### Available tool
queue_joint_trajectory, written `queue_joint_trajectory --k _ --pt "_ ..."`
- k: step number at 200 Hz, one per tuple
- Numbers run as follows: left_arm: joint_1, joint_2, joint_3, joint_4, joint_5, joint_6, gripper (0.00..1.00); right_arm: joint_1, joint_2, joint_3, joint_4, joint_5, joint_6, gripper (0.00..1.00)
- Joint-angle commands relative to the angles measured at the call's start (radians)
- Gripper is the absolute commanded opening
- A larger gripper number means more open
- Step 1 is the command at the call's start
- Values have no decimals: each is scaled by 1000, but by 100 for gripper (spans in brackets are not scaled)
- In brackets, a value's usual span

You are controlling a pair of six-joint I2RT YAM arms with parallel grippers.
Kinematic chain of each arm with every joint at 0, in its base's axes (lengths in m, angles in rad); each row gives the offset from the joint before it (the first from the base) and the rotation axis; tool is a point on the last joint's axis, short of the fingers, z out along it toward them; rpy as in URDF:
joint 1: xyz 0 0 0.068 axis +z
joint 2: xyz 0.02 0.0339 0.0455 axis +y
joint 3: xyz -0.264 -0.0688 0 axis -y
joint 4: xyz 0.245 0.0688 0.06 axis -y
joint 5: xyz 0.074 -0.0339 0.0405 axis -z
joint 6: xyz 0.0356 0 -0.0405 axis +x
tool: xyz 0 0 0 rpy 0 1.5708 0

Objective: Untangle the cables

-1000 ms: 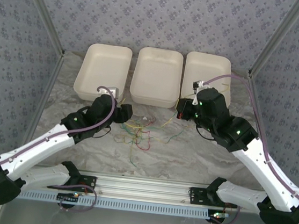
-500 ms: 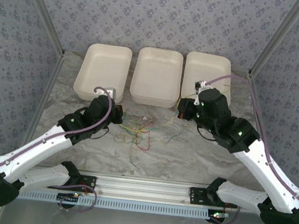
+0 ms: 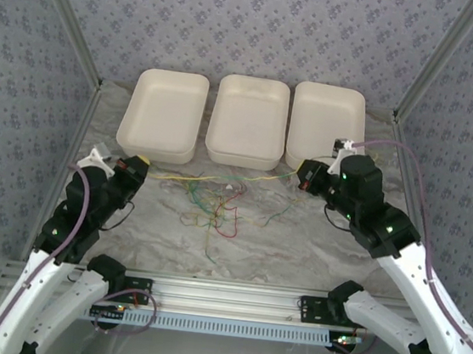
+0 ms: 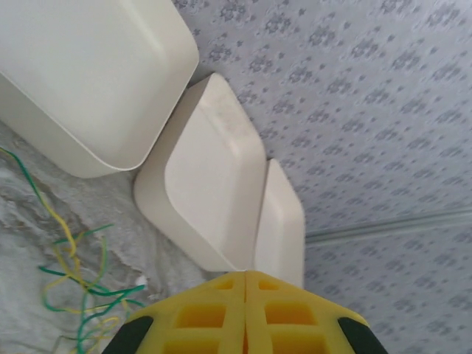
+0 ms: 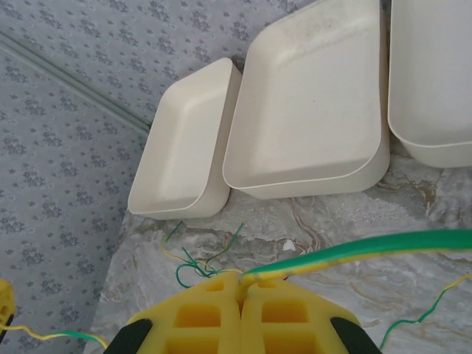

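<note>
yellow-green cable | strung between left jaws and right jaws | both clamped on it

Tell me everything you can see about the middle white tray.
The middle tray is a shallow, off-white rectangle with rounded corners and raised, sloping walls, looking like moulded foam or pulp. It lies flat on the marbled table at its far side, close between the left tray and right tray. It holds nothing but faint specks. The cables lie in front of it, outside.
</note>
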Motion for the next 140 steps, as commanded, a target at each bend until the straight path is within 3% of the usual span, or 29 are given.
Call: queue_joint_trajectory --k 1,30,57,65,78,90,118,140 --pt "26 -3 -17 51 38 -175 0 -22 30 -76 72 -26 83 0" --pt "34 17 -36 69 70 -215 0 -21 25 -161 194 -35 156 0" --pt "34 16 -36 2 66 -187 0 -21 58 -84 196 -11 127 0" --pt "35 22 -15 -54 59 -149 20 -20 81 -34 171 -5 99 0" --pt "34 43 43 -189 28 -61 64 -19 130 53 118 7 48 0" --pt "33 55 107 -302 -25 37 79 -23 176 142 68 15 -2 0" --pt "32 110 311 -406 -94 343 78 -41 279 303 -42 -20 -115 0" --pt "10 231 410 -346 79 619 67 -53 347 408 -99 -62 -195 0"
